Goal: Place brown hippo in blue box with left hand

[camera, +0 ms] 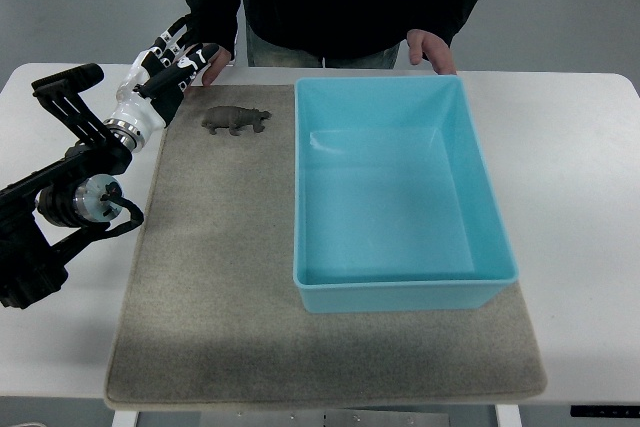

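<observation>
The brown hippo lies lengthwise left-to-right, just right of the left hand, whose fingers are spread and empty.

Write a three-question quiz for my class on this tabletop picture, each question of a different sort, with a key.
1. True or false: the brown hippo already lies inside the blue box.
2. What does the left hand hold? A) the hippo B) nothing C) the box
3. Fill in: the hippo and the box both rest on the grey ____.

Key: 1 false, the hippo lies on the mat left of the box. 2 B, its fingers are spread, up and left of the hippo. 3 mat.
</observation>
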Robot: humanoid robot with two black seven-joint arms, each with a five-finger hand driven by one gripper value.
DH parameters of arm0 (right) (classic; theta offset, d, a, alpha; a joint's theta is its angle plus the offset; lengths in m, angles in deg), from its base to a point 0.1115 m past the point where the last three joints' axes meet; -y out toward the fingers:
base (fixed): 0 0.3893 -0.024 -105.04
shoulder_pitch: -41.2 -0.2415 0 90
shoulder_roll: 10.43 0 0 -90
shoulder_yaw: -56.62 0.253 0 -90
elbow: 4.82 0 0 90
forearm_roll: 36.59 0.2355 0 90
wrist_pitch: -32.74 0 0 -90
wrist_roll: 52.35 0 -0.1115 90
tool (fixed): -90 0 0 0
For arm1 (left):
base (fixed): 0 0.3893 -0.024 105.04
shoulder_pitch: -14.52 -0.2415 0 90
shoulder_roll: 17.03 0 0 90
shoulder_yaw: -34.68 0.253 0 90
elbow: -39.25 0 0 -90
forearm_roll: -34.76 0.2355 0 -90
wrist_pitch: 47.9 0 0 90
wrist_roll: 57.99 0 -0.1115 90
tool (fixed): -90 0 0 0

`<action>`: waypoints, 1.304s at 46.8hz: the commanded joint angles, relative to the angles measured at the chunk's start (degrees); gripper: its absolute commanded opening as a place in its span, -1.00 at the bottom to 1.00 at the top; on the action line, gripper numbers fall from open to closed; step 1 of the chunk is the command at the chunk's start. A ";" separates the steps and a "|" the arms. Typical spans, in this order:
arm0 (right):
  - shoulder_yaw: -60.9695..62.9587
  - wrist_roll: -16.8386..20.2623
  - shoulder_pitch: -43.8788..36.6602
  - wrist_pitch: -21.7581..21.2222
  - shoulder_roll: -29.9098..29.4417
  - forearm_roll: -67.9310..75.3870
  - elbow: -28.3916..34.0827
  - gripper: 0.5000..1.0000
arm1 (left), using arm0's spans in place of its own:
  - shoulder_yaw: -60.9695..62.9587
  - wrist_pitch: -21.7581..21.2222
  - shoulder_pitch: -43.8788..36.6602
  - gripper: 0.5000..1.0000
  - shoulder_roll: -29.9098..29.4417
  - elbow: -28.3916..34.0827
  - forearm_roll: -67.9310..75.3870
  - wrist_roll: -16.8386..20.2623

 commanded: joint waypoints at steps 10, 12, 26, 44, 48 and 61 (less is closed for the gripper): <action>0.00 0.00 0.00 -0.08 0.00 0.00 0.00 0.74 | 0.05 0.01 0.87 0.99 0.00 0.00 -0.09 0.00; 0.00 0.00 0.00 0.00 0.00 0.00 0.00 0.74 | 0.14 0.09 1.05 0.99 0.00 0.00 -0.09 0.00; 0.00 0.00 0.00 0.00 0.00 0.00 0.00 0.74 | 0.14 0.62 1.66 0.99 -0.09 0.08 -0.09 0.00; 0.00 0.00 0.00 0.00 0.00 0.00 0.00 0.74 | 1.02 0.80 3.95 0.99 -0.26 1.84 -0.26 0.00; 0.00 0.00 0.00 0.00 0.00 0.00 0.00 0.74 | 1.55 0.80 4.39 0.99 -0.26 1.84 -0.26 0.00; 0.00 0.00 0.00 0.00 0.00 0.00 0.00 0.74 | 2.86 0.80 5.70 0.99 -2.02 2.19 -0.35 0.00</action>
